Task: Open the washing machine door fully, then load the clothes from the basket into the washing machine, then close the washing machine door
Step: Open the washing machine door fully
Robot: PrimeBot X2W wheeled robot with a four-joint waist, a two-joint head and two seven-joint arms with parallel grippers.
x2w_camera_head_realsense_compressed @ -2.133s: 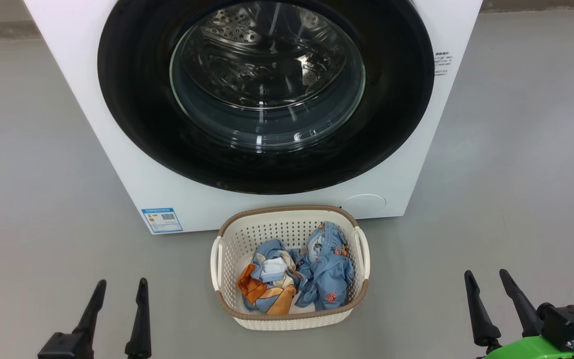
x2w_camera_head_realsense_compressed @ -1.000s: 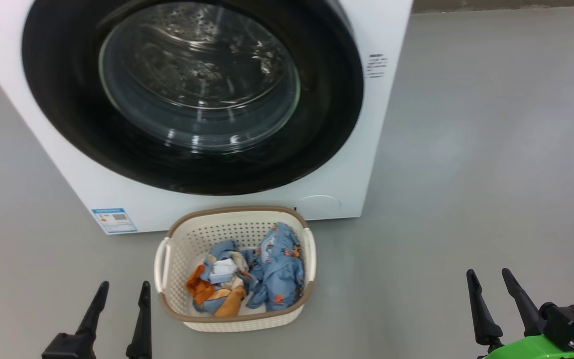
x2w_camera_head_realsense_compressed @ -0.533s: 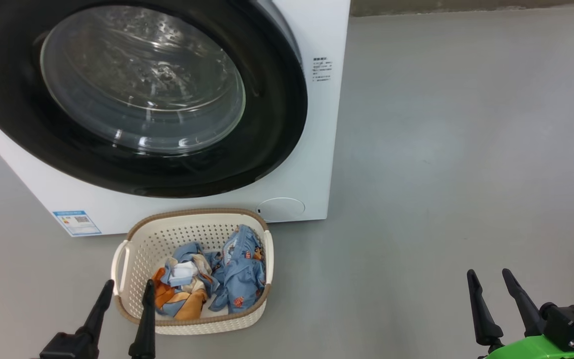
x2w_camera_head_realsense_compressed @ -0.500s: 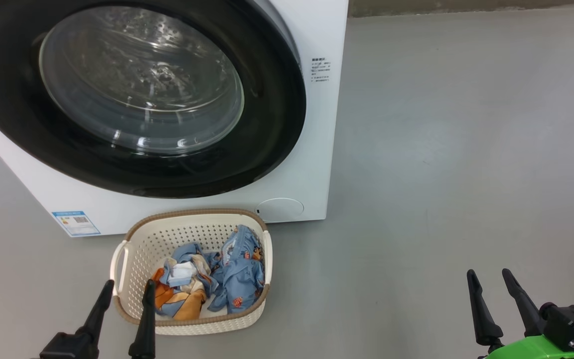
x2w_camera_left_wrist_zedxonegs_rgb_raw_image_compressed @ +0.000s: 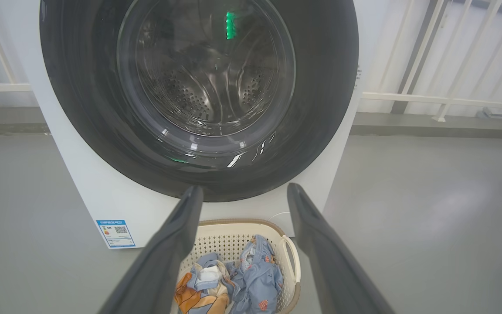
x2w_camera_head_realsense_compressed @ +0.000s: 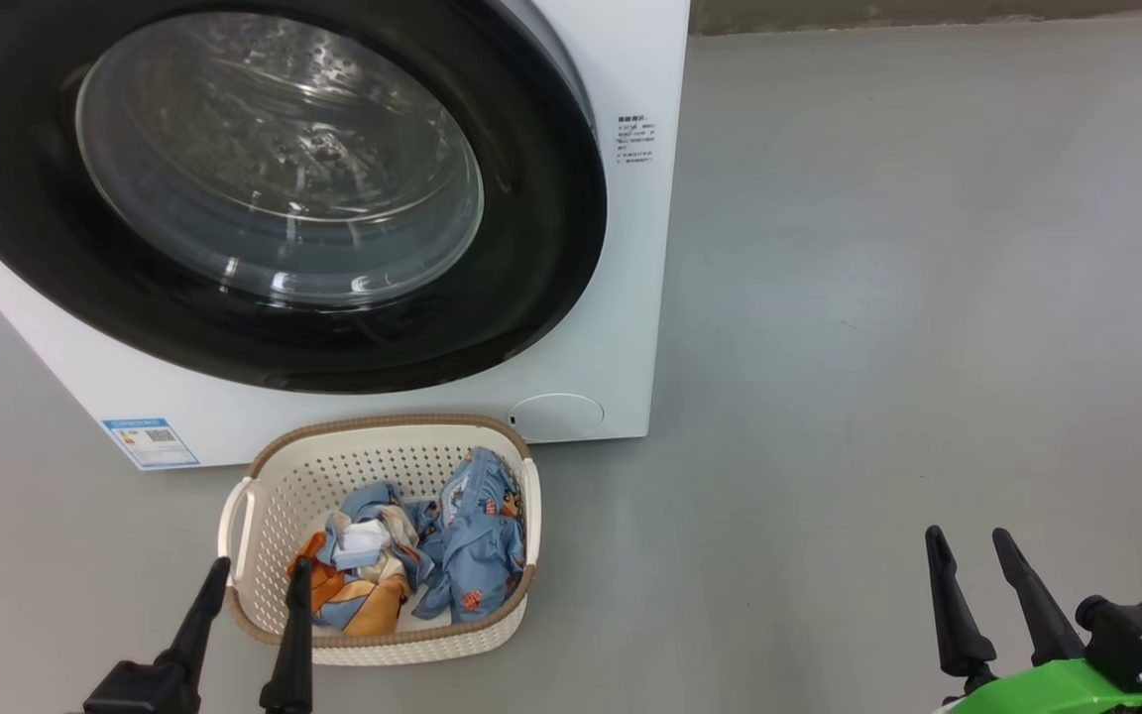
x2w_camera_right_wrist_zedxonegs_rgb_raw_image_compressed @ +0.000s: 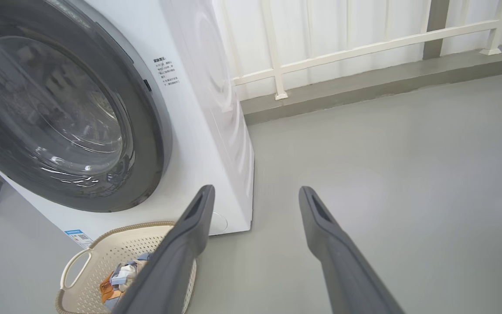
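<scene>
The white washing machine (x2w_camera_head_realsense_compressed: pixel 611 327) fills the upper left, and its black-rimmed round door (x2w_camera_head_realsense_compressed: pixel 531 238) with the glass bowl window lies shut against the front. On the floor before it stands the cream basket (x2w_camera_head_realsense_compressed: pixel 274 476) holding blue and orange clothes (x2w_camera_head_realsense_compressed: pixel 432 555). My left gripper (x2w_camera_head_realsense_compressed: pixel 259 570) is open, its fingertips over the basket's near left rim. My right gripper (x2w_camera_head_realsense_compressed: pixel 963 535) is open above bare floor, far right of the basket. The left wrist view faces the door (x2w_camera_left_wrist_zedxonegs_rgb_raw_image_compressed: pixel 320 109) and basket (x2w_camera_left_wrist_zedxonegs_rgb_raw_image_compressed: pixel 242 229); the right wrist view sees the machine's right corner (x2w_camera_right_wrist_zedxonegs_rgb_raw_image_compressed: pixel 233 144).
Grey floor (x2w_camera_head_realsense_compressed: pixel 878 297) stretches to the right of the machine. A white railing (x2w_camera_right_wrist_zedxonegs_rgb_raw_image_compressed: pixel 342 46) on a low grey kerb runs behind it. A blue label (x2w_camera_head_realsense_compressed: pixel 150 443) and a round cover (x2w_camera_head_realsense_compressed: pixel 556 416) sit low on the machine's front.
The head camera swung right, so machine and basket slid left in view, settling in the last half second. The left gripper stays open in its place; the right, still open, is starting to move and close.
</scene>
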